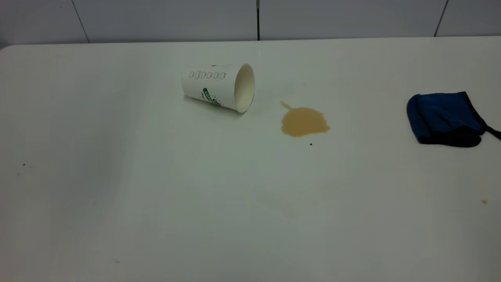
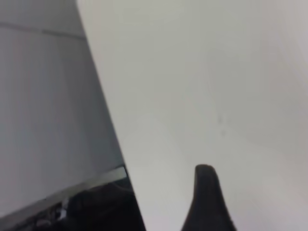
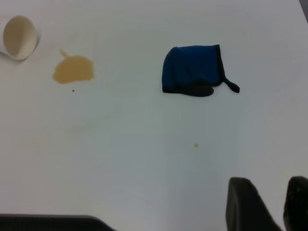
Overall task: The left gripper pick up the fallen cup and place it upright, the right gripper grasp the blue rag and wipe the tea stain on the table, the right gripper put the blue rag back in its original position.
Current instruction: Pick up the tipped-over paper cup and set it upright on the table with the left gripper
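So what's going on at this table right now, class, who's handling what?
Nothing is being handled yet. The cup lies on its side on the table, its mouth facing the tea stain beside it. The blue rag sits folded, off toward the right arm's side, apart from the stain. The right gripper hovers partly open above bare table, short of the rag. Only one finger of the left gripper shows, near the table's edge, far from the cup.
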You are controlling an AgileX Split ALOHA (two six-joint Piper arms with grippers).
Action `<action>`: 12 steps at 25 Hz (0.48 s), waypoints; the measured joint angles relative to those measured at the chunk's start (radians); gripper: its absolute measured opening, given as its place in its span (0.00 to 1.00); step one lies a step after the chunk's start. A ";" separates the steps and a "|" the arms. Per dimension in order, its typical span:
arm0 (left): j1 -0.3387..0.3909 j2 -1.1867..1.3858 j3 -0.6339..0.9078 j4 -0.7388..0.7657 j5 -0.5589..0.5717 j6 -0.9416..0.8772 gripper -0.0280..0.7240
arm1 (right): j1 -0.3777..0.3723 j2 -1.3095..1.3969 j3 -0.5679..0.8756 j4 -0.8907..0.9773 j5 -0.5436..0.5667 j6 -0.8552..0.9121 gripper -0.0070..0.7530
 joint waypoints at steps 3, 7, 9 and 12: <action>-0.048 0.159 -0.105 0.003 0.000 -0.005 0.83 | 0.000 0.000 0.000 0.000 0.000 0.000 0.32; -0.085 0.356 -0.245 0.008 -0.006 -0.007 0.84 | 0.000 0.000 0.000 0.000 0.000 0.000 0.32; -0.101 0.443 -0.308 0.022 -0.016 -0.007 0.84 | 0.000 0.000 0.000 0.000 0.000 0.000 0.32; -0.122 0.571 -0.406 0.041 -0.037 -0.006 0.84 | 0.000 0.000 0.000 0.000 0.000 0.000 0.32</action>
